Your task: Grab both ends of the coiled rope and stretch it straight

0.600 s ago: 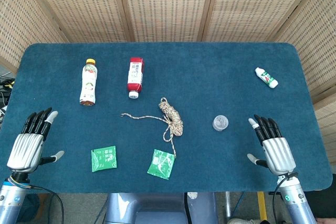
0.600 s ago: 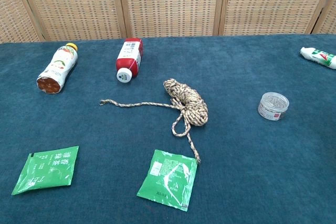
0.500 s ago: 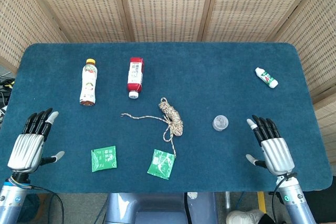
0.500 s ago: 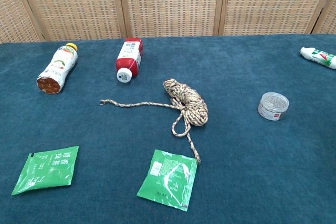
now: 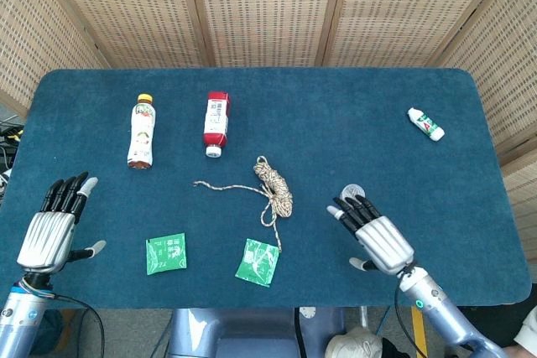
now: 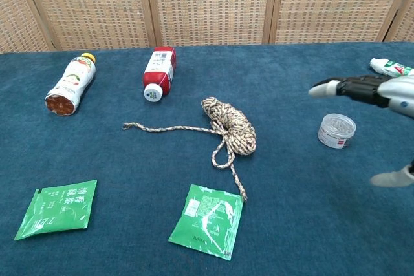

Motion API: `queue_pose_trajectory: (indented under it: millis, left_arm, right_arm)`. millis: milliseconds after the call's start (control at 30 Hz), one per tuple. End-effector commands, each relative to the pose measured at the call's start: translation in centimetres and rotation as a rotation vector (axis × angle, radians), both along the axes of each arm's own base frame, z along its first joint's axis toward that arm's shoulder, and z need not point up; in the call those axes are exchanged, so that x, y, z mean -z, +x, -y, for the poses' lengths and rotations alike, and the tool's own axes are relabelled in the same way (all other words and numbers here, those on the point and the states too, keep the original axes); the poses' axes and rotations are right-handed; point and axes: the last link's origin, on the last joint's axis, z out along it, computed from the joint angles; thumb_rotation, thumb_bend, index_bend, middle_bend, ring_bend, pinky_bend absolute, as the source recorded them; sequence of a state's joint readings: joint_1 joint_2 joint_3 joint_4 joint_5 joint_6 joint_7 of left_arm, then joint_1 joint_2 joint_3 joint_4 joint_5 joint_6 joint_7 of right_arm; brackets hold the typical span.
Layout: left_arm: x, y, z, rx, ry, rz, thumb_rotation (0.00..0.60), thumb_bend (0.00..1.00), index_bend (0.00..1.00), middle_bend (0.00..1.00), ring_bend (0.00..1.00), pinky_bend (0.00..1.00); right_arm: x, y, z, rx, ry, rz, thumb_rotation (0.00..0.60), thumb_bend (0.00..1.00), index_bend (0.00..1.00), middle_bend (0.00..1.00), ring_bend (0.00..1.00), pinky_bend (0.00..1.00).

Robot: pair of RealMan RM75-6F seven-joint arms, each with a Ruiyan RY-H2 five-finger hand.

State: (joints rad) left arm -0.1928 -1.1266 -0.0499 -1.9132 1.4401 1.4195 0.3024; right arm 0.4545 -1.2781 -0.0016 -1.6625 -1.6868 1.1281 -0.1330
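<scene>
The coiled rope (image 5: 274, 185) (image 6: 231, 125) lies mid-table, tan and speckled. One loose end runs left to a tip (image 5: 197, 184) (image 6: 127, 125); the other trails toward the front and ends beside a green packet (image 5: 278, 246) (image 6: 243, 195). My right hand (image 5: 376, 235) (image 6: 381, 92) hovers to the right of the coil, fingers spread and holding nothing, over the small clear jar. My left hand (image 5: 55, 225) stays at the table's front left corner with fingers apart and empty, seen only in the head view.
A small clear jar (image 6: 336, 130) sits just right of the coil, partly hidden under my right hand in the head view. Two green packets (image 5: 166, 253) (image 5: 258, 262) lie near the front. Two bottles (image 5: 142, 131) (image 5: 216, 123) lie at back left; a white tube (image 5: 426, 124) at back right.
My right hand has swung left from the table's right front toward the rope, now over the jar and visible in the chest view. The left hand and rope have hardly moved.
</scene>
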Motion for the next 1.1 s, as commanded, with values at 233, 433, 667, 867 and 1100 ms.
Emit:
queue_pose_trajectory:
  millis: [233, 433, 667, 867, 1100]
  left_arm:
    - [0.1, -0.2, -0.4, -0.014, -0.009, 0.002, 0.6, 0.0, 0.0, 0.0, 0.0, 0.0]
    - [0.4, -0.3, -0.5, -0.018, -0.024, -0.004, 0.6, 0.0, 0.0, 0.0, 0.0, 0.0]
    - [0.7, -0.3, -0.7, -0.023, -0.036, -0.012, 0.6, 0.0, 0.0, 0.0, 0.0, 0.0]
    - [1.0, -0.2, -0.6, -0.019, -0.039, -0.024, 0.6, 0.0, 0.0, 0.0, 0.0, 0.0]
    - [1.2, -0.2, -0.6, -0.02, -0.046, -0.028, 0.6, 0.0, 0.0, 0.0, 0.0, 0.0]
  right_arm:
    - [4.7, 5.4, 1.6, -0.204, 0.122, -0.145, 0.6, 0.83, 0.27, 0.0, 0.0, 0.0]
    - [7.0, 7.1, 2.0, -0.25, 0.146, -0.194, 0.6, 0.86, 0.31, 0.0, 0.0, 0.0]
    - [8.9, 7.7, 2.4, -0.267, 0.155, -0.249, 0.6, 0.86, 0.31, 0.0, 0.0, 0.0]
    - [10.4, 8.3, 2.3, -0.284, 0.158, -0.293, 0.6, 0.86, 0.31, 0.0, 0.0, 0.0]
    - [11.0, 7.8, 2.3, -0.268, 0.154, -0.335, 0.6, 0.86, 0.32, 0.0, 0.0, 0.0]
